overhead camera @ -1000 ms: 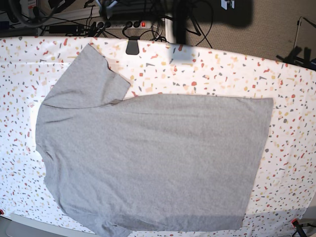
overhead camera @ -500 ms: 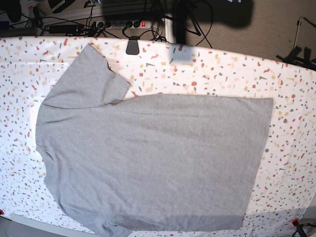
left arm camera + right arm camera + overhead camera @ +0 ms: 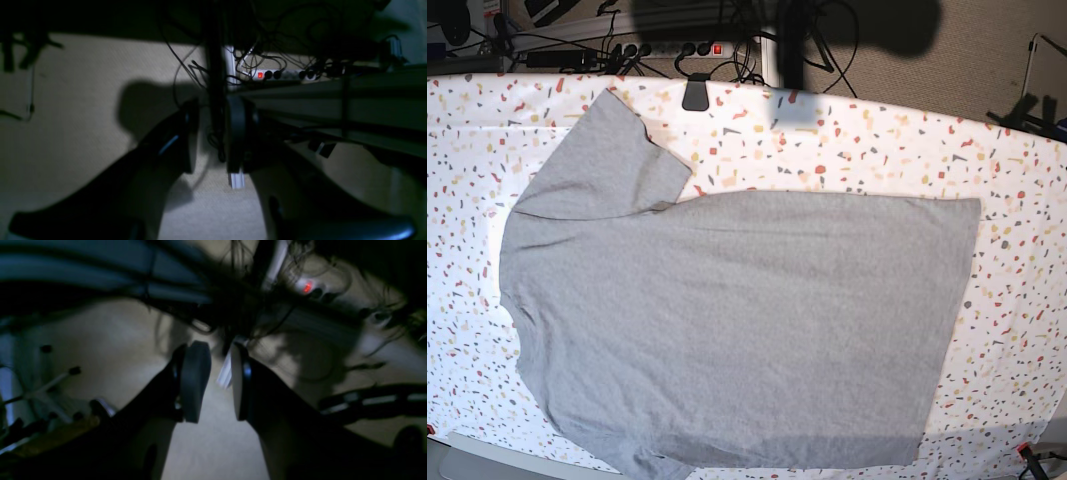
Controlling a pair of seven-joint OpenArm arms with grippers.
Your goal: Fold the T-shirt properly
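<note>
Both sets of jaws were parted with nothing between them: the left gripper had a modest gap and only dim floor and cables behind it, and the right gripper looked the same, empty over a bare patch of floor. Neither one was anywhere near the T-shirt, and neither showed up in the base view at all. Compared with a second ago basically nothing had changed on the shirt; it lay in the same spot with the same outline, so I'd say folding hadn't started yet. The shirt was spread flat, plain grey side up, on the speckled table, one sleeve poking toward the power strip beyond the table's far edge. No containers around the shirt, so nothing to report there.
</note>
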